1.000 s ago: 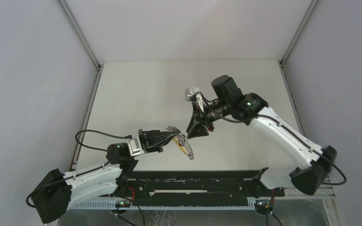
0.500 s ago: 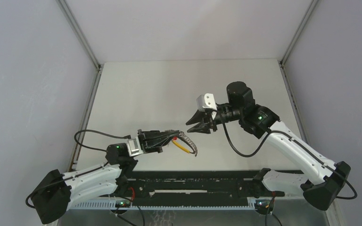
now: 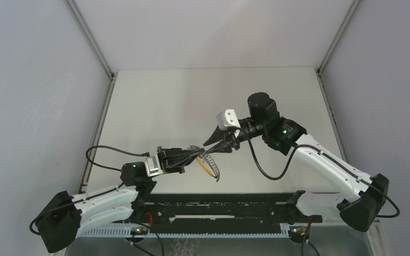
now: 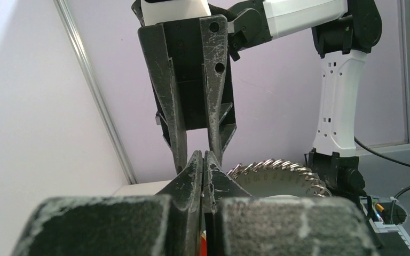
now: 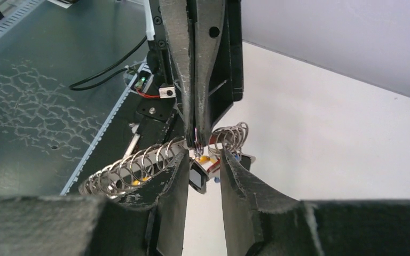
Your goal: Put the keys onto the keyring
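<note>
My left gripper (image 3: 196,154) is shut on the keyring (image 3: 211,166), a coil of thin metal rings with a yellow section hanging below it. In the left wrist view its jaws (image 4: 203,160) are pressed together, with the ring coil (image 4: 277,168) to the right. My right gripper (image 3: 219,148) is open and faces the left one tip to tip. In the right wrist view its fingers (image 5: 203,160) straddle a small black-rimmed key (image 5: 197,176) hanging under the left gripper (image 5: 197,140). The coil (image 5: 133,166) spreads to both sides, with yellow, red and blue pieces by it.
Both arms meet above the near middle of the white table (image 3: 192,101). A black rail (image 3: 219,205) runs along the near edge between the arm bases. Grey walls enclose the table on three sides.
My right gripper pulled back and rotated, then came in again to the left gripper's tip, now closer to the keyring. The left gripper stayed about where it was, still shut.
</note>
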`<state>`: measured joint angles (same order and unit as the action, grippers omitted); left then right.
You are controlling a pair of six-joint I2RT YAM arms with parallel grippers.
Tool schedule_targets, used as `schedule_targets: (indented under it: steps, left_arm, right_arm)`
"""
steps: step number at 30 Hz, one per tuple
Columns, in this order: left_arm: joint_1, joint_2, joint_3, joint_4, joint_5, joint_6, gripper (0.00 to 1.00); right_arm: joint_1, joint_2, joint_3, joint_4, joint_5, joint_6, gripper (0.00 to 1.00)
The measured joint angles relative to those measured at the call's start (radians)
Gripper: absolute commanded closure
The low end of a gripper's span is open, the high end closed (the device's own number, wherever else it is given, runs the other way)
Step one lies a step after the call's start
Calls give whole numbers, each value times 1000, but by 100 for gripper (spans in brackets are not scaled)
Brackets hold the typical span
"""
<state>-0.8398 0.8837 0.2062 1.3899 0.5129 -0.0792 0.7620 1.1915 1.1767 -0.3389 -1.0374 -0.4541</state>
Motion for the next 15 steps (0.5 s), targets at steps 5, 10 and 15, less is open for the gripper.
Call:
schedule_targets:
  steps: [5, 10, 15]
  left_arm:
    - [0, 0, 0, 0, -2, 0, 100]
    - [0, -1, 0, 0, -5, 0, 100]
    - [0, -1, 0, 0, -12, -4, 100]
  right_arm:
    - [20, 20, 0, 0, -5, 0, 73]
    - [30, 40, 0, 0, -5, 5, 83]
    - [29, 41, 0, 8, -5, 14, 100]
